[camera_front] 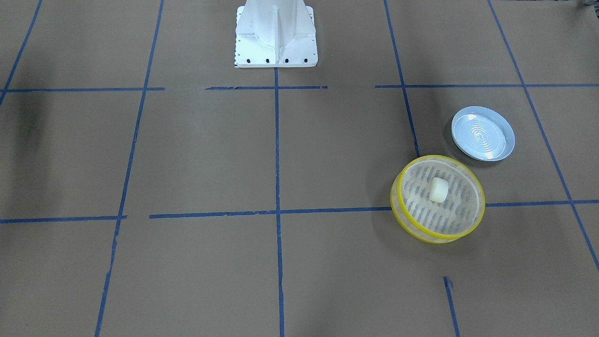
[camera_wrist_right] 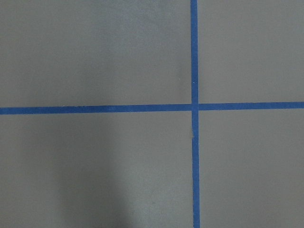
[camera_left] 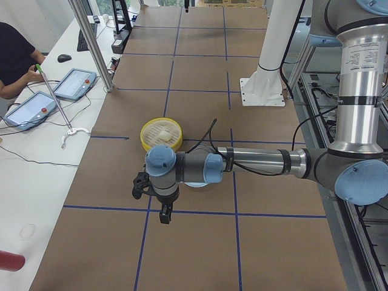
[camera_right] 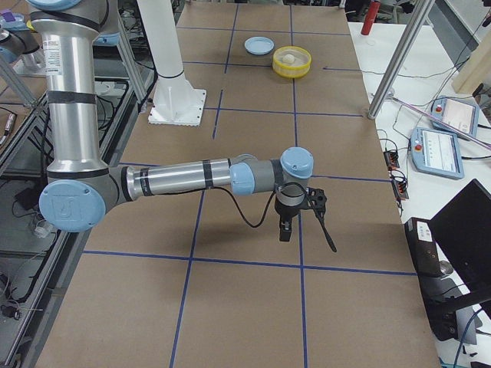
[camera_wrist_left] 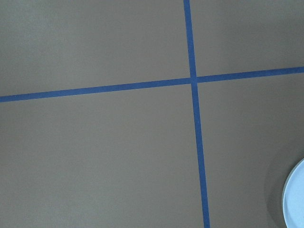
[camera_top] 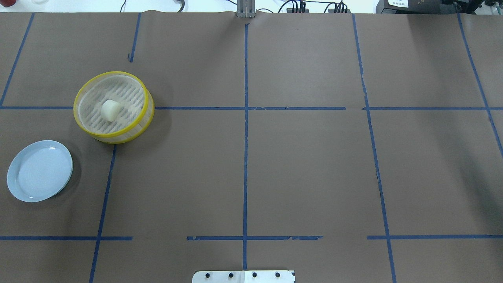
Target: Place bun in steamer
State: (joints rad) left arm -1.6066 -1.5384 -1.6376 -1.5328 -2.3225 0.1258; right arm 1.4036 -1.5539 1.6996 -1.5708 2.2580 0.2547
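Cream bun (camera_top: 110, 110) rests inside steamer (camera_top: 114, 138), near centre. Pale plate (camera_top: 39, 171) at steamer's 7 o'clock, overhead view. Grasp of left gripper (camera_left: 164, 215) and right gripper (camera_right: 285, 232): both empty.

2 blue tape lines (camera_wrist_left: 194, 80) cross on the brown table (camera_wrist_left: 95, 156); a pale blue plate (camera_wrist_left: 297, 202) edges in at lower right.

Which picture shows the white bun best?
The front-facing view: the bun is large there, unhidden inside the steamer. Overhead shows it nearly as well; both side views show a tiny speck; wrist views miss it.
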